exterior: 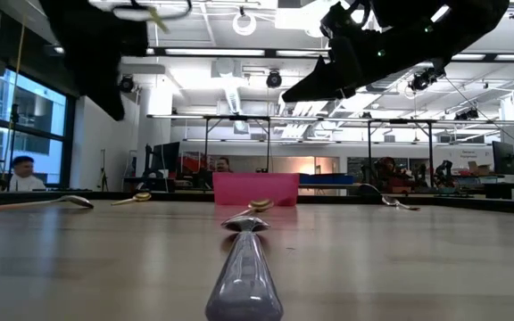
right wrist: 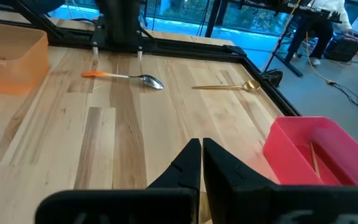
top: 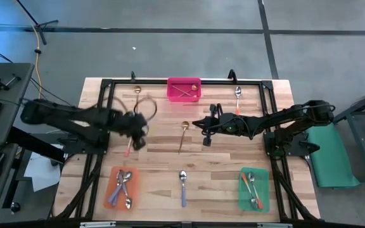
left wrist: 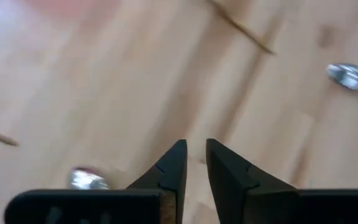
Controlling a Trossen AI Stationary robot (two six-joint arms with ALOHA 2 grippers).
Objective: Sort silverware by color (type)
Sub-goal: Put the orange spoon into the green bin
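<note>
My left gripper point(top: 138, 130) hangs above the wooden table point(top: 220, 171), fingers narrowly parted and empty. The orange-handled silver spoon point(top: 129, 147) lies just beneath it. My right gripper point(top: 206, 126) hovers closed near the slim gold spoon point(top: 182, 134).

Pale striped wood bench point(top: 163, 161). Pink tray point(top: 184, 90) at upper centre holds gold spoons; orange tray point(top: 114, 183) lower left, green tray point(top: 262, 196) lower right. Orange-handled spoon point(right wrist: 122, 76) with silver bowl; all-gold spoon point(top: 183, 134) mid-frame; purple-blue-handled spoon point(top: 183, 187) at lower centre. Both arms are black.
</note>
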